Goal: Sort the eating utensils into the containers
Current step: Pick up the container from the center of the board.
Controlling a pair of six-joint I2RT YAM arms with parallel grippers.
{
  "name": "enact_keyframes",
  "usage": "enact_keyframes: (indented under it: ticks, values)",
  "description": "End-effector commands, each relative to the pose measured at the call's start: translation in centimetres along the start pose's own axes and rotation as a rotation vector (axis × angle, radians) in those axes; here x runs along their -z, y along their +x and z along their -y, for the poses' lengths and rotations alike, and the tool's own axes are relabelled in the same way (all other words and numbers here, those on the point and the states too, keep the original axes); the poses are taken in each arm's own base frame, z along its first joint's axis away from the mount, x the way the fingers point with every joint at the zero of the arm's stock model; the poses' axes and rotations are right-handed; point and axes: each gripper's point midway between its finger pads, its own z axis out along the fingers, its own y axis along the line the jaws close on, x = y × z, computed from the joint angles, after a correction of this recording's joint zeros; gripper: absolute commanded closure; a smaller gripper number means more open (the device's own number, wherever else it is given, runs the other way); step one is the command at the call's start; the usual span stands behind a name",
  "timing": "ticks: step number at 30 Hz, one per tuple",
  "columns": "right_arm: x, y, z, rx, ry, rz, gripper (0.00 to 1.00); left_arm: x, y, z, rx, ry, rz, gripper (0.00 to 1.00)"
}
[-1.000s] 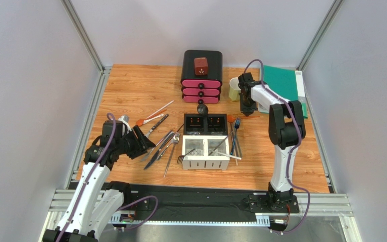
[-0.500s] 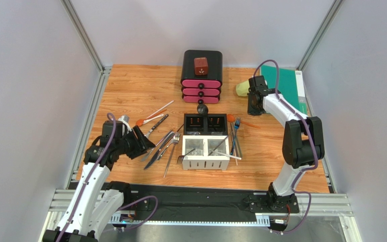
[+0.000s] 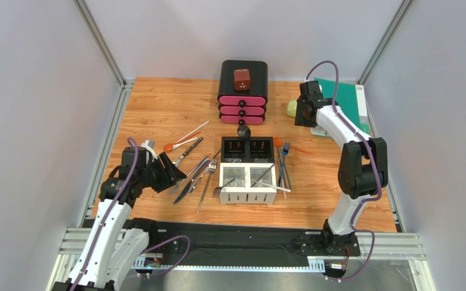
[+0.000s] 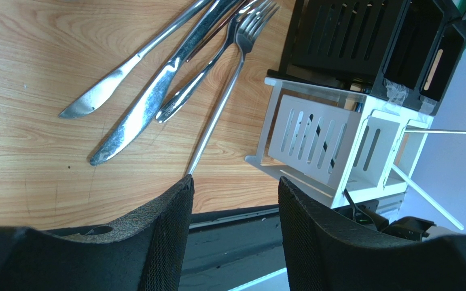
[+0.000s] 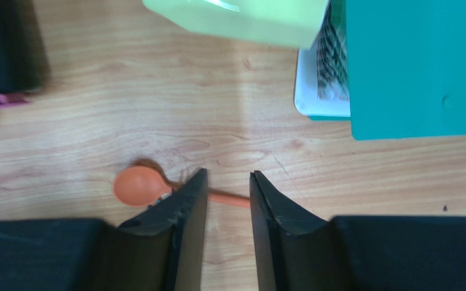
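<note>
The caddy (image 3: 247,170) stands mid-table, two black compartments behind and two white ones in front; its white side (image 4: 326,142) shows in the left wrist view. Silver knives and forks (image 3: 196,177) lie left of it, also seen as silver knives and forks (image 4: 174,79). More utensils (image 3: 284,165) lie on its right. An orange spoon (image 5: 137,185) lies on the wood under my right gripper (image 5: 228,176), which hangs open and empty. My right gripper (image 3: 305,114) is at the back right. My left gripper (image 3: 171,170) is open and empty beside the knives; it shows as the left gripper (image 4: 234,182).
A pale green mug (image 3: 292,108) lies on its side next to the right gripper, seen as the mug (image 5: 235,15). A teal board (image 3: 340,100) is to the right of it. A black-and-pink drawer box (image 3: 243,92) stands at the back. Another orange spoon (image 3: 171,146) lies loose, and a black spoon (image 3: 243,131) stands in the caddy.
The right gripper has opened. Its arm rose, and the green mug that stood upright now lies on its side. The left arm has barely moved.
</note>
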Motion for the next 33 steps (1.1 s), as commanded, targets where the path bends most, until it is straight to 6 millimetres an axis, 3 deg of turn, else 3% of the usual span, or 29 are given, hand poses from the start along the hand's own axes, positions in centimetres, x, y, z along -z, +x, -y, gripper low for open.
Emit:
enact_keyframes:
  ticks: [1,2,4,10,16,24,33]
  values:
    - [1.8,-5.1,-0.9,-0.051,-0.03,0.133,0.49,0.5,-0.5,0.6,-0.014,0.014,0.027,0.4]
    - [1.8,-5.7,-0.8,-0.057,-0.024,0.144,0.41,0.5,-0.6,0.6,-0.015,0.015,0.028,0.4]
    - [1.3,-6.6,-0.7,-0.058,-0.02,0.151,0.38,0.4,-0.6,0.5,-0.011,0.012,0.026,0.4]
    - [-1.8,-8.5,0.9,-0.165,-0.044,0.121,0.36,0.3,-0.7,0.5,-0.01,0.006,0.027,0.4]
    - [-3.1,-9.5,3.1,-0.207,-0.009,0.122,0.35,0.0,-0.8,0.4,-0.008,-0.008,0.014,0.4]
    - [-5.0,-8.8,2.6,-0.204,-0.081,0.085,0.35,-0.4,-1.1,0.3,-0.006,-0.019,0.008,0.4]
    - [-6.9,-9.5,1.4,-0.193,-0.163,0.098,0.36,-0.3,-1.2,0.2,-0.015,-0.037,0.004,0.41]
